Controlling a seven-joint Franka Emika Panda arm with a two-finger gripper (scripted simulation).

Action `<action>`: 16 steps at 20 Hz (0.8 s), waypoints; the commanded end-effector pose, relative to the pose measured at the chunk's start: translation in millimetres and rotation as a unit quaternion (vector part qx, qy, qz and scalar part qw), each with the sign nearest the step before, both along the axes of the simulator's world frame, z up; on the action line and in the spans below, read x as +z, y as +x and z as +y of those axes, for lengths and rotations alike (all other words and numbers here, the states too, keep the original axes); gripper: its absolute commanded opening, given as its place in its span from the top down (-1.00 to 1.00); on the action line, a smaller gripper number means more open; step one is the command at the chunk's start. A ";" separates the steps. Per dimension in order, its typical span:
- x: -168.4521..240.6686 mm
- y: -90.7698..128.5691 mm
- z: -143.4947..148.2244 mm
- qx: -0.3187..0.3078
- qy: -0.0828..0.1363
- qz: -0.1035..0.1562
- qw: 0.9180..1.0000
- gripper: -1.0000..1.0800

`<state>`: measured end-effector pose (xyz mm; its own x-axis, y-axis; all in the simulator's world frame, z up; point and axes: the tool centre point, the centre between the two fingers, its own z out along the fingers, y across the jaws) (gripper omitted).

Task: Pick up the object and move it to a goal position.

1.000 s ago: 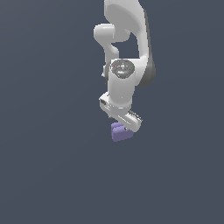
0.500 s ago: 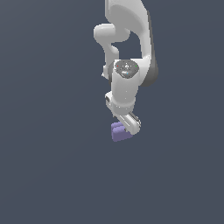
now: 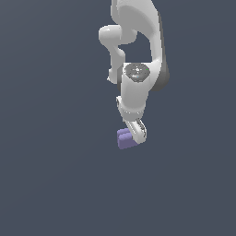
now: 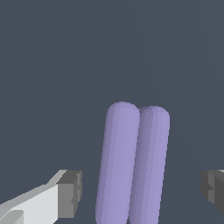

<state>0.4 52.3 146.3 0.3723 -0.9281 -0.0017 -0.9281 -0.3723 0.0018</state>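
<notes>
Stage: pre-grasp | I am holding the hand (image 4: 140, 192) spread wide, pads (image 4: 70, 193) clear of the small matte lavender-purple grooved block (image 4: 131, 166) lying between them | Remaining: I am judging closing, lifting, carrying to goal.

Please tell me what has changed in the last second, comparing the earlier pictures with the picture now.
The arm's wrist turned and shifted a little to the right, turning the gripper over the purple block. In the wrist view the fingers stand open on both sides of the block, not touching it. The block stayed in its place on the grey floor; nothing is grasped yet.
</notes>
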 end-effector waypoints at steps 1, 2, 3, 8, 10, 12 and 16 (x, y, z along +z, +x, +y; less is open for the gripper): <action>-0.2 -0.3 1.7 -0.021 0.000 0.000 1.000 -0.92; -0.3 -0.4 2.2 -0.028 0.000 -0.001 1.000 -0.92; -0.3 -0.5 2.8 -0.034 0.000 -0.001 0.999 -0.92; -0.5 -0.8 4.5 -0.054 0.000 -0.001 0.999 -0.92; -0.6 -0.8 4.9 -0.058 0.000 -0.001 0.998 -0.92; -0.6 -0.8 5.0 -0.059 0.000 -0.001 0.998 -0.92; -4.0 -0.9 5.1 -0.057 0.000 -0.001 0.998 -0.92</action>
<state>-0.3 57.3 144.5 0.2640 -0.9645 0.0000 -0.9645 -0.2640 -0.0006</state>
